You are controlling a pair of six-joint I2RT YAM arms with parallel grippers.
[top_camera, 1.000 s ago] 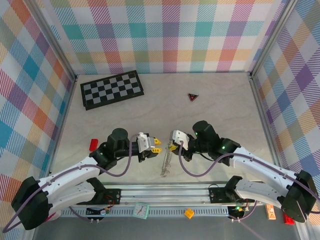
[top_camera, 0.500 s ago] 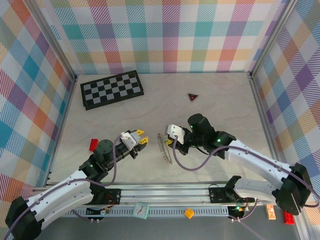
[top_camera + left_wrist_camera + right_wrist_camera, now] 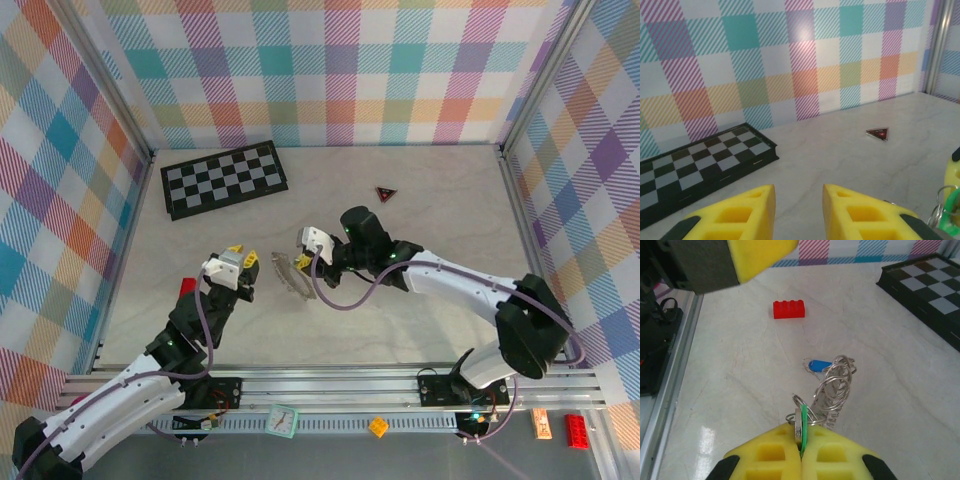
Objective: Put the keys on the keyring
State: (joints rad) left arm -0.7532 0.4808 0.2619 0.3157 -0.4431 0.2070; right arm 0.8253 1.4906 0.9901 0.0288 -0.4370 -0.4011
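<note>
My right gripper (image 3: 803, 432) is shut on the green key (image 3: 803, 416), pinching it together with a small metal ring. From there the silvery keyring (image 3: 834, 388) hangs down toward the table. The blue key (image 3: 819, 365) lies at its far end, by the coils. In the top view the keyring (image 3: 284, 275) sits between the right gripper (image 3: 301, 262) and my left gripper (image 3: 245, 255). The left gripper (image 3: 798, 210) is open, with bare table between its yellow fingers. The green key (image 3: 953, 210) shows at that view's right edge.
A black-and-white checkerboard (image 3: 225, 178) lies at the back left. A small dark triangle with a red mark (image 3: 386, 193) sits at the back middle. A red brick (image 3: 187, 288) lies by the left arm. Plaid walls close three sides.
The right gripper has carried the keyring left and farther from the bases. The left gripper has moved to the left and farther from the bases too.
</note>
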